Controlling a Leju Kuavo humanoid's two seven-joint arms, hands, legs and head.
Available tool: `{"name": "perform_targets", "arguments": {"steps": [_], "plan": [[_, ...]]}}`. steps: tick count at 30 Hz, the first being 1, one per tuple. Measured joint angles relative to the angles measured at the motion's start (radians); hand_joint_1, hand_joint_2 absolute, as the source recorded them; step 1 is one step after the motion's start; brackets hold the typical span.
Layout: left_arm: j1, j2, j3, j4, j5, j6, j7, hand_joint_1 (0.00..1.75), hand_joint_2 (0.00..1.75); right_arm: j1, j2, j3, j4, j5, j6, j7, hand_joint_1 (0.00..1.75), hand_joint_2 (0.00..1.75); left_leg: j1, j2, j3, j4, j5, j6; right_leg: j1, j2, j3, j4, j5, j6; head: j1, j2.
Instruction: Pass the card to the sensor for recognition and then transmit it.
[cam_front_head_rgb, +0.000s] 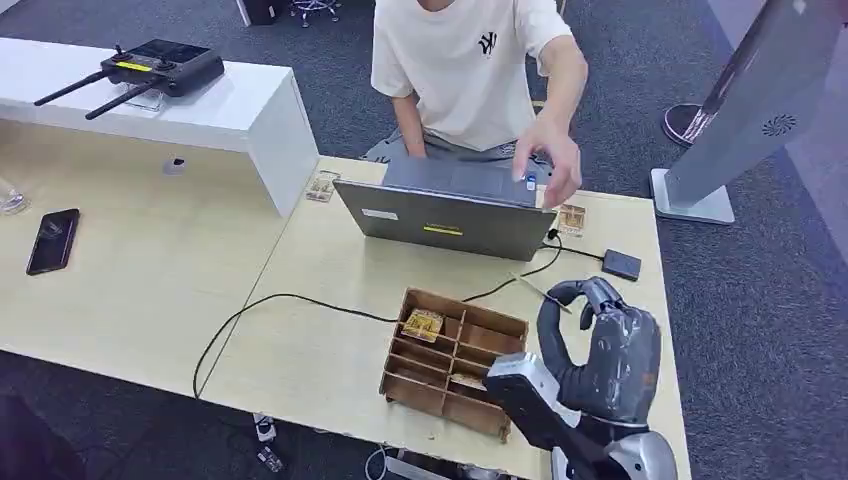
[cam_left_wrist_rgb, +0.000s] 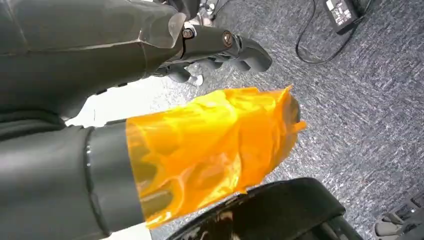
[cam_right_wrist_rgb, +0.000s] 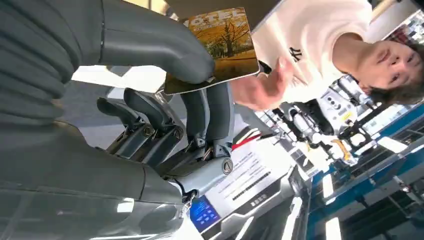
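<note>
An office or lab room is shown: grey carpet (cam_front_head_rgb: 780, 300), pale wooden desks (cam_front_head_rgb: 150, 280), a laptop (cam_front_head_rgb: 450, 215), a remote controller (cam_front_head_rgb: 150, 68) and a phone (cam_front_head_rgb: 53, 240) are seen.

Partly hidden and cut-off parts of a robot's card hand-over at a desk

In the head view the right hand (cam_front_head_rgb: 598, 352) turns its back to the camera, so the card it pinches shows there only as a thin edge. In the right wrist view the thumb covers part of the card (cam_right_wrist_rgb: 220, 47) — the start of its title is hidden. In the head view, the person (cam_front_head_rgb: 470, 60) is cropped at the neck. The left hand (cam_left_wrist_rgb: 220, 47) has its thumb wrapped in orange film (cam_left_wrist_rgb: 210, 150) — whether it holds anything cannot be told.
</note>
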Motion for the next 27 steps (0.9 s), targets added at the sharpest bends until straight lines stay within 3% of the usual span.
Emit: {"name": "perform_targets", "arguments": {"steps": [5, 20, 27], "plan": [[-0.005, 0.012, 0.000, 0.000, -0.002, -0.009, -0.006, 0.00, 0.00, -0.078, 0.035, 0.000, 0.065, -0.011, 0.014, 0.004, 1.75, 1.75, 0.000, -0.001, 0.000, 0.000, 0.001, 0.000, 0.000, 0.000, 0.000, 0.000, 0.000, 0.000, 0.000, 0.000], [-0.008, 0.023, -0.001, 0.000, -0.005, -0.021, -0.009, 0.00, 0.00, -0.121, 0.059, 0.001, 0.115, -0.013, 0.033, 0.010, 1.75, 1.75, 0.000, 0.000, -0.001, 0.000, 0.000, 0.000, 0.000, 0.000, 0.000, 0.000, 0.000, 0.000, 0.000, 0.000], [-0.043, 0.042, -0.015, -0.002, -0.044, -0.076, -0.013, 0.00, 0.00, -0.362, 0.153, 0.008, 0.337, -0.013, 0.120, 0.075, 1.75, 1.75, 0.001, -0.002, 0.000, 0.000, 0.004, -0.002, 0.000, -0.001, 0.000, 0.001, 0.002, -0.001, 0.000, 0.000]]}}
